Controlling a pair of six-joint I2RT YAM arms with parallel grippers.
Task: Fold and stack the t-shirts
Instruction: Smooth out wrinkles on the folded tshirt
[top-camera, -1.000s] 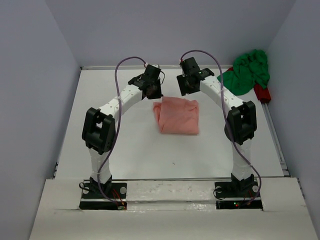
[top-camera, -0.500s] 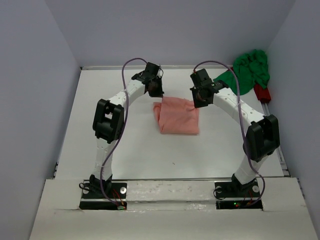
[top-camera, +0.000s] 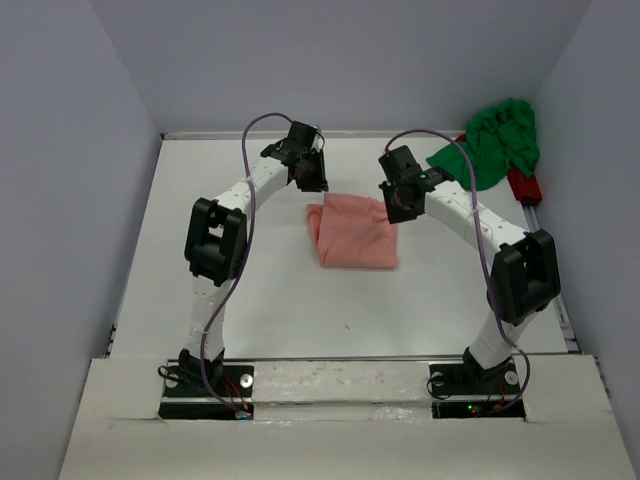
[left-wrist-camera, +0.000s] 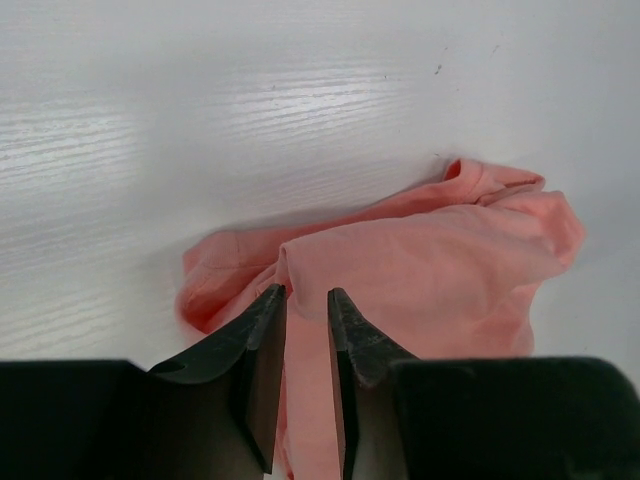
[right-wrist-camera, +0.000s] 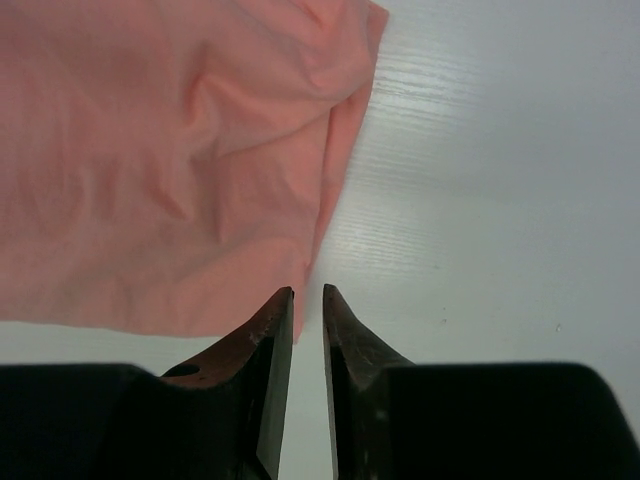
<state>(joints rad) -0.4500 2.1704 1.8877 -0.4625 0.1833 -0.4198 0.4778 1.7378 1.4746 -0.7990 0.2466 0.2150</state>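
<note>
Shirts: pink t-shirt (top-camera: 352, 232) folded, rumpled rectangle; green t-shirt (top-camera: 490, 143) heaped far corner; both jaws parted, empty.

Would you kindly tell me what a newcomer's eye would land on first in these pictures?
The folded salmon pink cloth t-shirt lying mid-table draws the eye first, with the left gripper and right gripper poised at its far corners, jaws narrowly apart. Next is the crumpled bright green cloth t-shirt, heaped in the far right corner of the white table.

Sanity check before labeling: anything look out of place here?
The green t-shirt lies crumpled in the far right corner, partly over a red object, not stacked. The pink t-shirt sits folded mid-table.
</note>
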